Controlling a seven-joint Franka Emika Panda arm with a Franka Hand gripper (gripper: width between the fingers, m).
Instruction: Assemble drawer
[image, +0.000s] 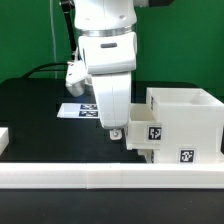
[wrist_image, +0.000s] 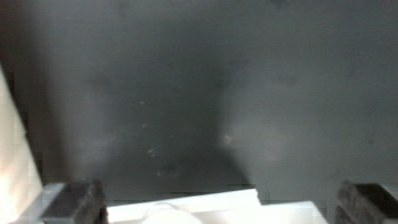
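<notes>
So from where I'm standing there's one black bench (image: 30, 115), and along its front edge one long white border rail (image: 100, 178) running the whole width. Biggest part on it is the drawer housing (image: 190, 122), one boxy white open-topped unit sitting on the exterior view's right, right up against the rail. I count one tag on its front face. Tucked against its left side is one smaller tray (image: 137, 135), lower down, looks partly slid into the housing. Can't spot a second tray anywhere, though a bit of white pokes in at the far left edge and I can't tell what that is.

One arm, coming straight down in the middle. Behind it, flat on the bench, one marker board (image: 72, 109).

The gripper (image: 116, 131) is right at the tray's left wall. In the wrist view both dark fingers (wrist_image: 71, 203) sit far apart at the corners, so it's spread wide, with a white part (wrist_image: 196, 210) showing between them. It isn't clamped on anything I can see.
</notes>
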